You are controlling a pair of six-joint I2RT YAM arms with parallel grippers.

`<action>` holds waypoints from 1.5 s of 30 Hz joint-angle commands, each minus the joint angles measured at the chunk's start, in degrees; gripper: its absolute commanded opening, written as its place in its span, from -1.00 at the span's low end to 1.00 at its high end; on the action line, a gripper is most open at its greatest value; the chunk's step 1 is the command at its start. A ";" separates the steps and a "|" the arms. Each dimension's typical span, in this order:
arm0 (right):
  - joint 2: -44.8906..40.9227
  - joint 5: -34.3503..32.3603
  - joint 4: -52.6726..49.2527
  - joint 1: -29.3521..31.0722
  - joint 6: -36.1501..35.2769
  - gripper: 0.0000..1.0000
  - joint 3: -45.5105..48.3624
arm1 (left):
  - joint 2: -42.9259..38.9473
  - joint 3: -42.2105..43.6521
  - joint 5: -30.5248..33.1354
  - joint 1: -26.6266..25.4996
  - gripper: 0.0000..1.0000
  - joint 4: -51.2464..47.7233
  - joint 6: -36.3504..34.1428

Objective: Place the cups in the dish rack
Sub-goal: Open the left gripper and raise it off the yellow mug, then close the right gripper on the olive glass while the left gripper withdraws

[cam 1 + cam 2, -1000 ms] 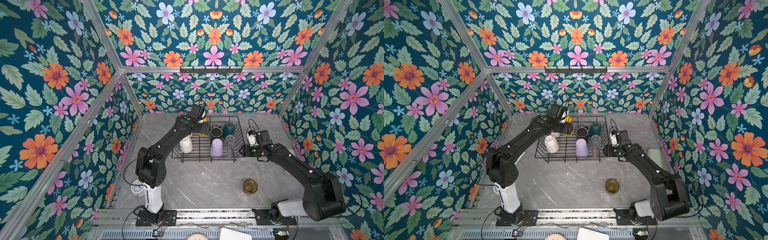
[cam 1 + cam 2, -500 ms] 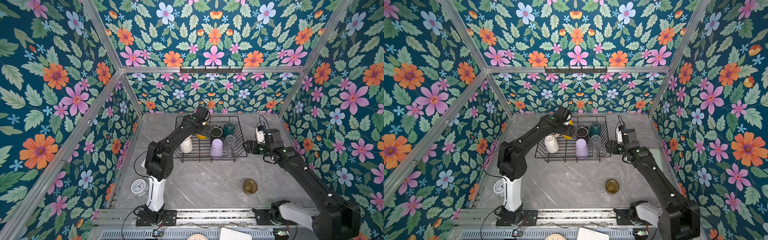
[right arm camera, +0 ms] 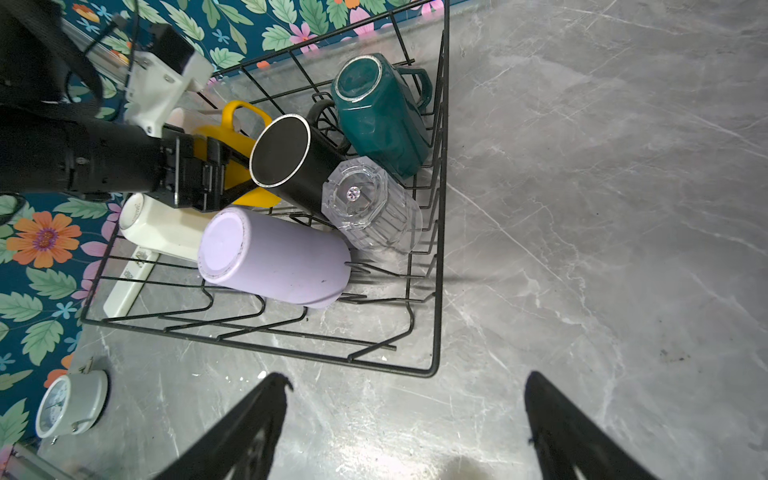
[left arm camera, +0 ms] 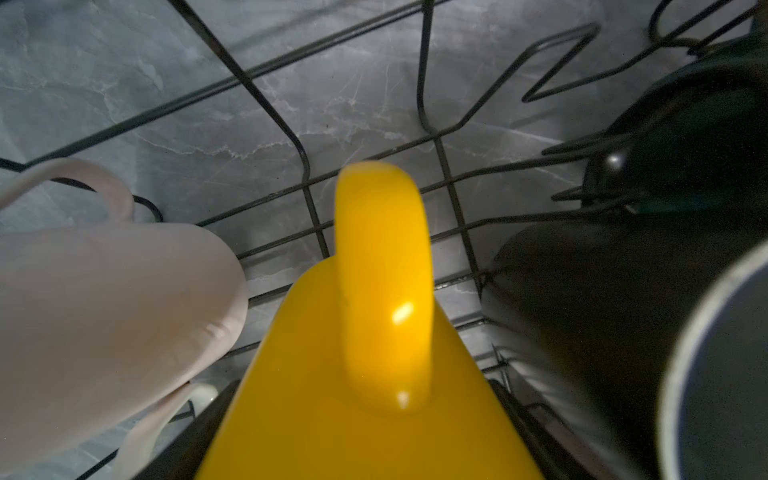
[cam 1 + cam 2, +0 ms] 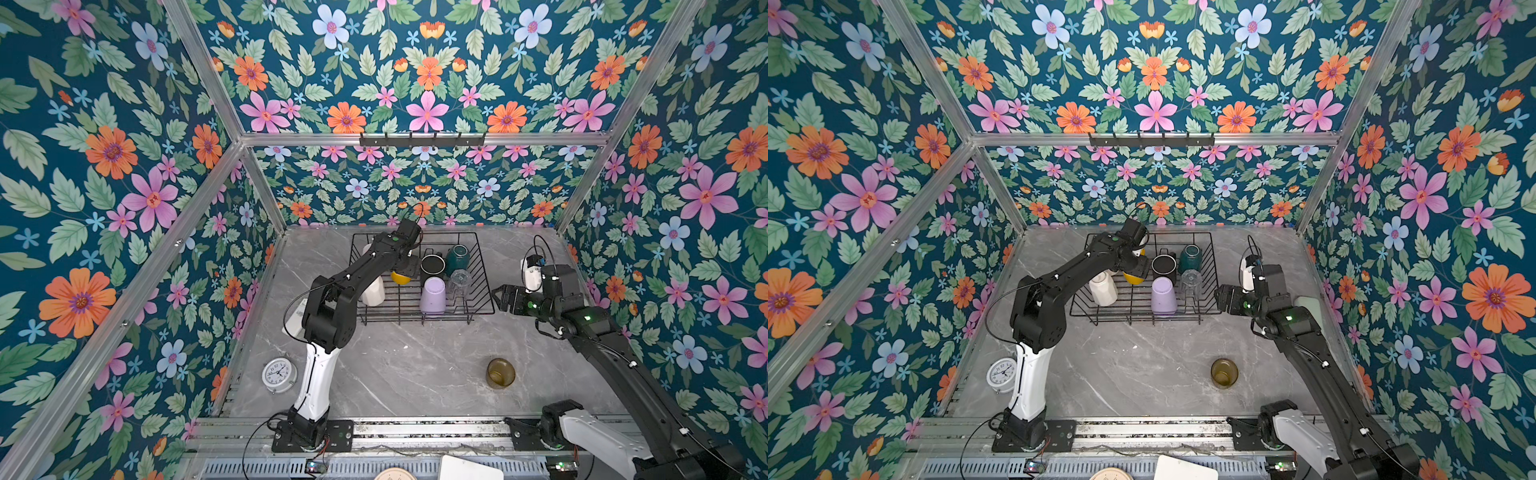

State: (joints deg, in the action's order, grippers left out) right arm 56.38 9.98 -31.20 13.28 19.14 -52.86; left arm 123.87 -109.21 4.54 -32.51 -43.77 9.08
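The black wire dish rack (image 5: 415, 322) stands at the back of the table. My left gripper (image 5: 405, 270) reaches into it, shut on the yellow mug (image 5: 400, 277) (image 4: 374, 374), which hangs low between the pale pink mug (image 4: 104, 291) and the black mug (image 3: 286, 153). Also in the rack are the dark green mug (image 3: 374, 112), clear glass (image 3: 370, 208), lavender tumbler (image 3: 270, 257) and white mug (image 3: 162, 228). The amber glass (image 5: 500, 372) stands upright on the table at front right. My right gripper (image 3: 407, 378) hovers open and empty just outside the rack's right side.
A small white alarm clock (image 5: 278, 374) sits at the front left by the left arm's base. A white block (image 3: 129, 282) lies beside the rack's left side. Floral walls close in the marble table (image 5: 415, 365) on three sides.
My right gripper has drawn back a little from the rack's right side and its jaws have widened. The left arm has brought the yellow mug slightly lower into the rack.
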 commanded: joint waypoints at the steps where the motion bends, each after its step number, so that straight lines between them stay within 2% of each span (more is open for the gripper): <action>1: -0.64 0.61 -0.97 -0.01 0.46 0.78 -0.13 | 0.24 -0.81 1.44 -0.01 -0.71 1.58 0.37; 5: -1.10 1.10 -1.05 -0.01 0.73 0.78 -0.13 | 1.08 -1.46 1.86 -0.01 -0.17 1.38 0.52; 9: -1.21 1.10 -1.23 -0.01 0.94 0.78 -0.19 | 1.44 -1.58 2.14 0.00 0.27 1.40 0.59; 13: -1.36 0.83 -1.71 -0.01 1.10 0.78 -0.38 | 1.45 -1.53 2.40 0.00 0.57 1.49 0.80; 16: -1.60 0.57 -2.02 -0.01 1.17 0.79 -0.49 | 1.37 -1.53 2.43 0.04 0.70 1.66 0.85; 21: -1.62 0.39 -2.33 0.00 1.32 0.78 -0.66 | 1.61 -1.63 1.96 0.08 0.81 1.87 0.92; 33: -2.46 -1.76 -6.43 0.00 1.17 0.78 -2.55 | -0.30 -1.49 1.61 0.16 0.91 3.23 1.20; 42: -3.66 -2.96 -16.41 0.45 2.54 0.59 -3.23 | -9.45 3.67 2.93 1.07 0.99 8.77 1.55; 45: -4.93 -6.68 -20.02 3.52 3.68 0.56 -2.49 | -14.81 7.82 3.46 1.66 0.98 13.60 2.28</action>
State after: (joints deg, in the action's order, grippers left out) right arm 52.18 6.50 -46.39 15.05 21.43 -55.68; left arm 112.31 -103.46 6.63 -31.24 -35.55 10.41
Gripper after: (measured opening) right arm 0.779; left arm 0.992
